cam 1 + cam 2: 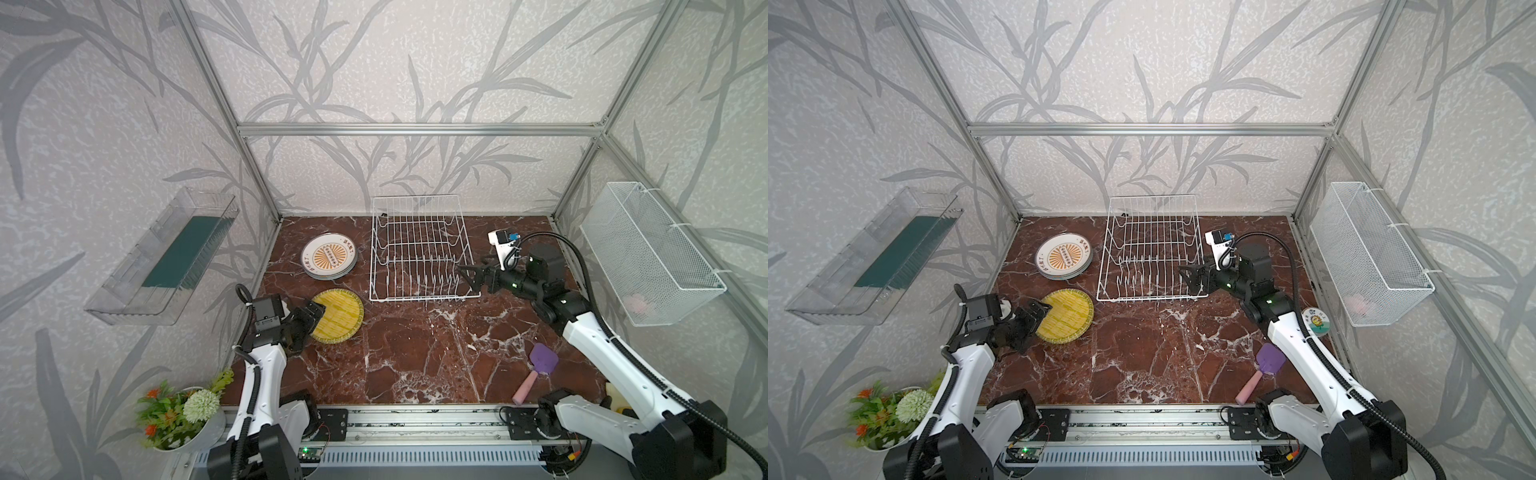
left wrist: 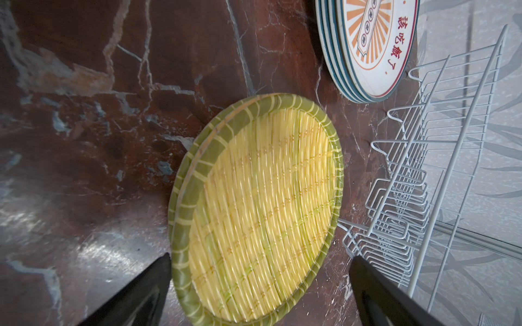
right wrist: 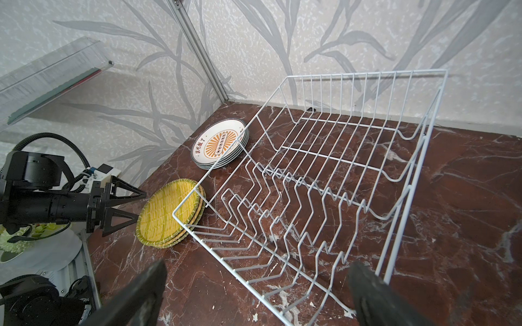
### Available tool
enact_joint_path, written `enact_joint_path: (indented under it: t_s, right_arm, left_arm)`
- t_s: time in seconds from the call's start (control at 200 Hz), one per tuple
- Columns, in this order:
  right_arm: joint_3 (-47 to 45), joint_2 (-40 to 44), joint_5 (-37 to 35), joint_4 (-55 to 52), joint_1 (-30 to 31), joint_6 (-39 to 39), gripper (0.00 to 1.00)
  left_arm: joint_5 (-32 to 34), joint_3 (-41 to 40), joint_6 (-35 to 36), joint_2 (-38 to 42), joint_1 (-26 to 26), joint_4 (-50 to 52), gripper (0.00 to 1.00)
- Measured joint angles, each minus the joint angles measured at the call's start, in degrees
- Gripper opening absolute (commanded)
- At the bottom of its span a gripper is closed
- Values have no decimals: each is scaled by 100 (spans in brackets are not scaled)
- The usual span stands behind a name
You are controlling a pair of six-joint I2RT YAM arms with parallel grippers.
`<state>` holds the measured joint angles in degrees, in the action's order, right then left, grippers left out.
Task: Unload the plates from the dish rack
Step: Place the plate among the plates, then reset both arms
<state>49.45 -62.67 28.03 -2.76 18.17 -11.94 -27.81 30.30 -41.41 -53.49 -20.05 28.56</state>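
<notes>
My left gripper (image 3: 141,205), jaws spread, hovers over stacked yellow woven round plates (image 1: 338,316), white sunburst ceramic plates (image 1: 329,256) beyond its tips; the white wire dish rack (image 1: 415,249) sits empty beside my right gripper (image 1: 467,279) (also agape). A low retreat could skew the stack.

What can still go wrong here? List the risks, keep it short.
1. The open left end effector sits at the edge of the yellow plate stack, whose plates lie slightly staggered. Pulling back carelessly could drag the top one off.
2. The open right end effector hovers by the side of the empty dish rack. A swing could shove the rack toward the white plate stack beside it.
</notes>
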Motion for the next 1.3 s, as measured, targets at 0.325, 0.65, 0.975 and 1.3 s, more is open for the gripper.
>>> enact_joint_path:
  t_s: [0.325, 0.65, 0.975, 1.3]
  right_arm:
    - [0, 2, -9, -7, 0, 9, 99]
    - [-4, 37, -595, -105, 4, 133, 99]
    - [-1405, 678, -2811, 691, -726, 140, 99]
    - [-2778, -83, -4286, 2205, -1108, 258, 99]
  left_arm:
    - [186, 457, 433, -258, 2, 581, 99]
    - [1429, 1436, 1095, 96, 157, 1224, 99]
    - [2981, 411, 1880, 883, 173, -1263, 99]
    - [4135, -299, 2203, -168, 616, -3386, 99]
